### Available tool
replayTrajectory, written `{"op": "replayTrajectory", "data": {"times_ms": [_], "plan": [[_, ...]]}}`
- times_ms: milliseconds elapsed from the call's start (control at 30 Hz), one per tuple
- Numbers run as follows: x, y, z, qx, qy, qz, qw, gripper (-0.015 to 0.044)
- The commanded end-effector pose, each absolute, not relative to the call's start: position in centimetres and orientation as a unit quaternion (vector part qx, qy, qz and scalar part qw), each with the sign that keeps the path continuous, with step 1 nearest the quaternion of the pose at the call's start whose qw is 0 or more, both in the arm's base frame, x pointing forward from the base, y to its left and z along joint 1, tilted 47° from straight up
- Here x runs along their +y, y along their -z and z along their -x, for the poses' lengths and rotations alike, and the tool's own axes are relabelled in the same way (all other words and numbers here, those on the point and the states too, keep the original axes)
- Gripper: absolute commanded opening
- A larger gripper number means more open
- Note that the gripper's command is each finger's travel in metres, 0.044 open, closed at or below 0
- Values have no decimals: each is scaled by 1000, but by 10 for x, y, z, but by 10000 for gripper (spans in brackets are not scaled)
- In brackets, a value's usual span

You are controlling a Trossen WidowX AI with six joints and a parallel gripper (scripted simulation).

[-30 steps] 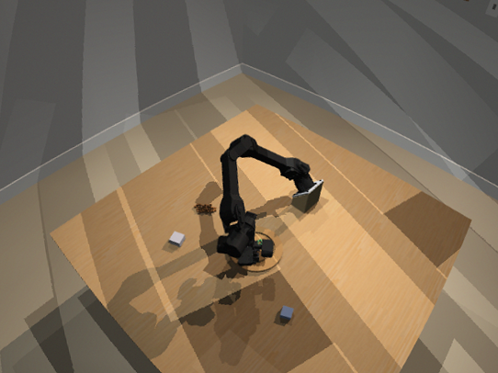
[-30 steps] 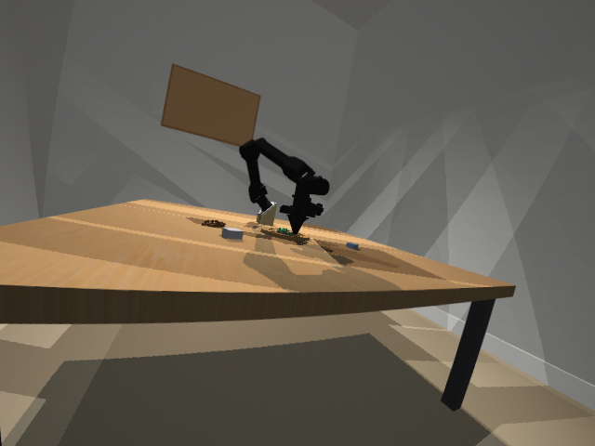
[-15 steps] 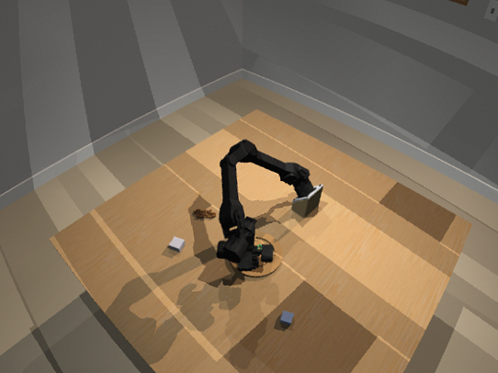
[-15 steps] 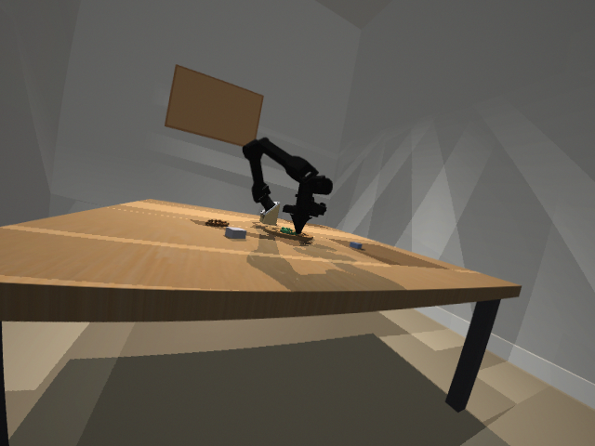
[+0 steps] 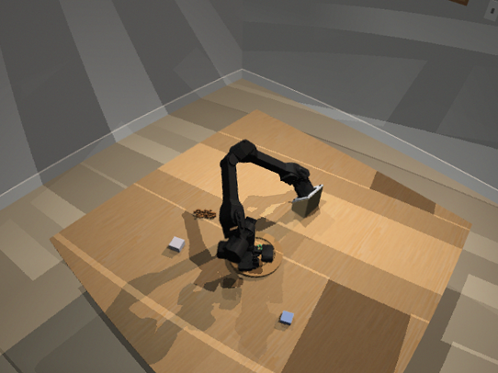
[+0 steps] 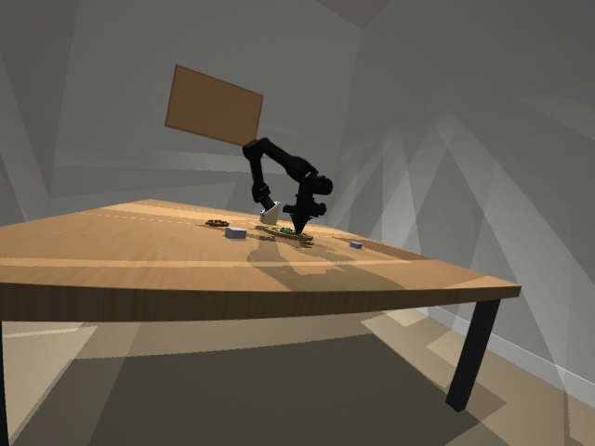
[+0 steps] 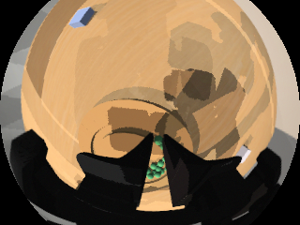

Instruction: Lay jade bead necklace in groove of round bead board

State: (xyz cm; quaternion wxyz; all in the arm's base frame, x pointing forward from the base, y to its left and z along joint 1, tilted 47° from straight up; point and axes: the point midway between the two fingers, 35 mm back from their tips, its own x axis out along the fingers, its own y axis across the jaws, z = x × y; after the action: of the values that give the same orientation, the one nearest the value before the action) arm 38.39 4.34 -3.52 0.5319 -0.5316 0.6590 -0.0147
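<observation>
From the top view, the arm folds back on itself so the jaws (image 5: 262,252) point down over the round bead board (image 5: 277,264), close by the arm's own base. A speck of green, the jade bead necklace (image 5: 258,247), shows right at the jaws, on the board. Well apart on the wooden table (image 5: 366,235) are a brown bead pile (image 5: 204,213), a grey block (image 5: 176,243) and a blue block (image 5: 286,317).

On the exterior view, the jaw tips (image 6: 298,231) are right down at the board (image 6: 307,237), touching or just above; can't tell which. The necklace (image 6: 287,230) lies in a low bunch trailing from the tips toward the arm's base side, resting on the board. The room has grey walls and a brown panel (image 6: 214,105) hung behind.

At the wrist view, the jaws stand narrow, with green beads (image 7: 156,168) in the gap, so they look closed on the necklace with a light grip. The strand bunches into a cluster in the gap, directly below the tips. The board's groove (image 7: 100,134) curves off to the left of the jaws. Whether the beads sit in the groove or only on the board's face is unclear. My guess is that letting go is the next step, and a bunched strand may not settle along the groove.
</observation>
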Motion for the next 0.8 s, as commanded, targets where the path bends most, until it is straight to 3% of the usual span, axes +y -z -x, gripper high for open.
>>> {"op": "replayTrajectory", "data": {"times_ms": [0, 367, 767], "plan": [[43, 35, -384, 659, 15, 532, 532, 157], [44, 35, -382, 661, 13, 533, 527, 440], [47, 32, -382, 664, 12, 534, 524, 440]]}}
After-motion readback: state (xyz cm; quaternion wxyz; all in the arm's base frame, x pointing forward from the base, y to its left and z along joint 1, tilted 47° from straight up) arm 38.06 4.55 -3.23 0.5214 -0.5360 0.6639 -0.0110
